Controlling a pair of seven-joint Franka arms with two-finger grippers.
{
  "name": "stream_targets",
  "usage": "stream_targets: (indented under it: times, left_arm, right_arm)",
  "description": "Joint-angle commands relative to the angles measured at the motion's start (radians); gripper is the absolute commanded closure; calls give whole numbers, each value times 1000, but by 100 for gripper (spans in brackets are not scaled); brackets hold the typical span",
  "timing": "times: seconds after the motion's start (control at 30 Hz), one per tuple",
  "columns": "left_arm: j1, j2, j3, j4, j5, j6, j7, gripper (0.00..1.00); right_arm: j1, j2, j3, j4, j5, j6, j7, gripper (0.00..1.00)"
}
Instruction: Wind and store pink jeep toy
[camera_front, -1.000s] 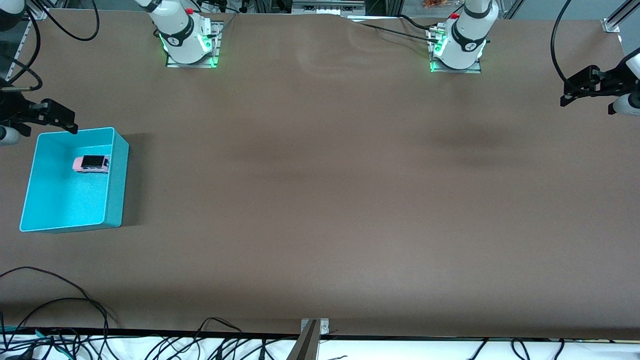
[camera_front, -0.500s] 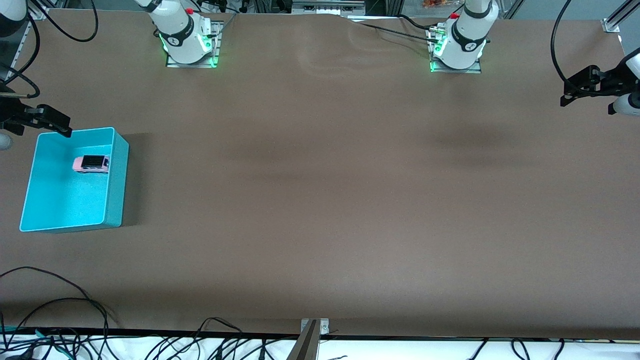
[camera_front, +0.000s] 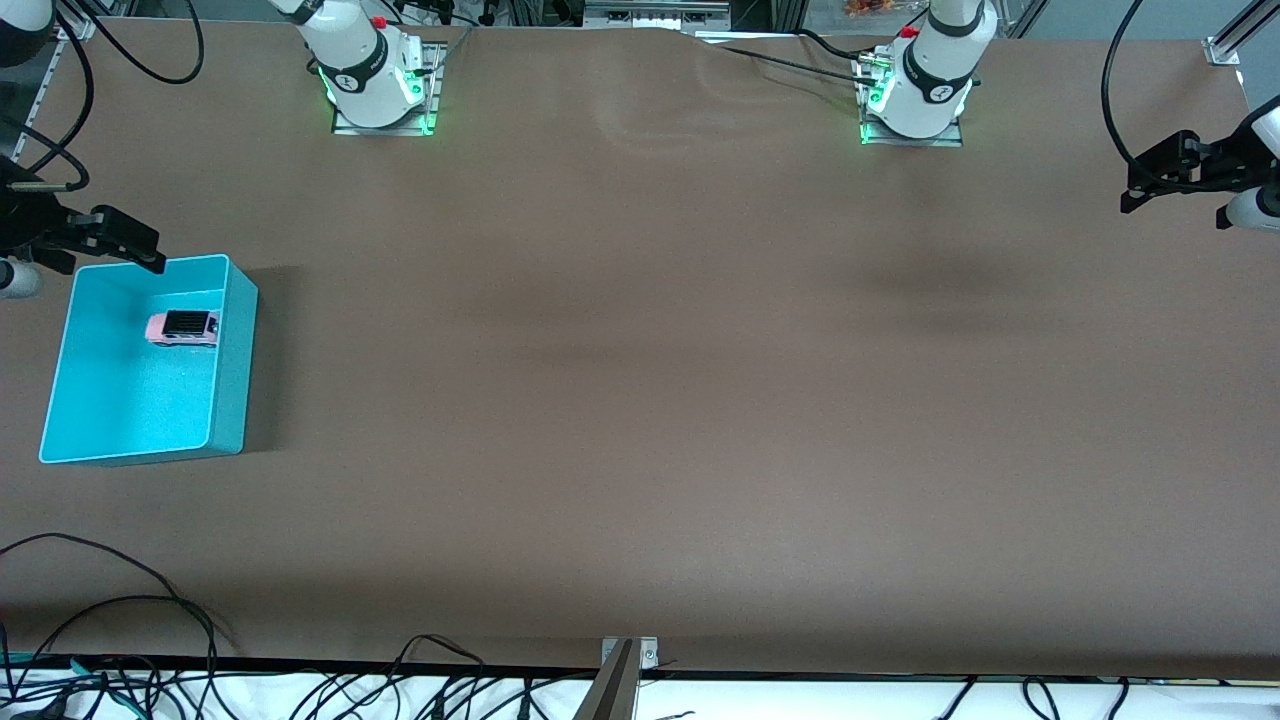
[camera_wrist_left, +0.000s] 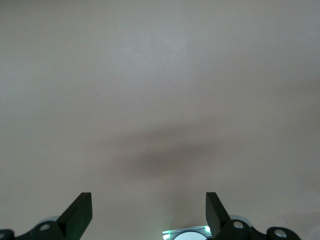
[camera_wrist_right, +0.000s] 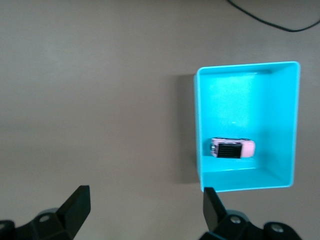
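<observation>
My right gripper (camera_front: 125, 245), spread wide and empty, hung over the turquoise bin's (camera_front: 232, 350) rim, at ten o'clock from the pink jeep toy (camera_front: 182, 327) lying crosswise inside; the left gripper (camera_front: 1150, 185) waited, likewise open and empty.

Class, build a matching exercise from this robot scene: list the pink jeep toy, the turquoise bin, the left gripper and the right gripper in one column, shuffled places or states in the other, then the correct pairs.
Column one:
1. pink jeep toy
2. turquoise bin
3. left gripper
4. right gripper

Column two:
A. open, over the bin's rim
B. stands on the table at the right arm's end
C. lies inside the bin
D. open, over bare table at the left arm's end

Pairs: 1-C, 2-B, 3-D, 4-A
</observation>
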Motion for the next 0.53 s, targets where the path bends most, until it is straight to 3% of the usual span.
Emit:
stream_targets:
  times: [0.0,0.5]
  left_arm:
    - [0,14,-3,32,7,-9,3,0]
    - [0,14,-3,32,7,-9,3,0]
  right_arm:
    - [2,14,-11,33,65,-14,-20,0]
    - [4,14,-5,30,51,35,-81,0]
